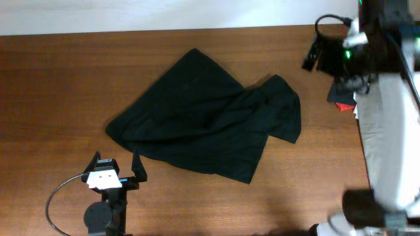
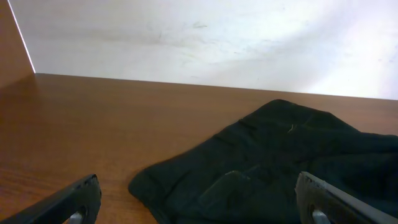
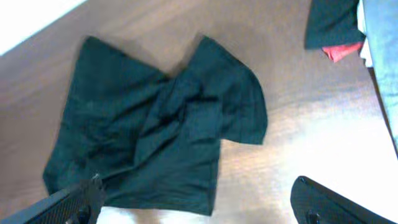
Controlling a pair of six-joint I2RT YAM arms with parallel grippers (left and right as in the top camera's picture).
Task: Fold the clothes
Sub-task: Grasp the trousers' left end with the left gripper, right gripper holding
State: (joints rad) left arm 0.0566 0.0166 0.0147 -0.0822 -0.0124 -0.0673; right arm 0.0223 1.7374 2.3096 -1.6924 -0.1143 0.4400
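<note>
Light seems to fall from above, soft and fairly bright. The table (image 3: 311, 146) throws a pale glare in the right wrist view. The dark garment (image 1: 210, 118) swallows light, its folds barely readable overhead. The wall (image 2: 205, 37) looks washed out, and the left gripper (image 2: 198, 202) shows its fingers (image 2: 65, 202) blurred at the frame's bottom edge.

View 1, overhead, is fixed above the table (image 1: 59, 85) and faces straight down from a distance, taking in the whole dark garment (image 1: 203, 124). View 2, left wrist, sits low and close at the garment's near edge, facing level across the wood toward the white wall (image 2: 186, 37), with the left gripper (image 2: 199, 202) framing its 2 lower corners. View 3, right wrist, sits high and looks steeply down past the right gripper (image 3: 200, 199); all 3 views share the garment, and only view 2 crops it.
</note>
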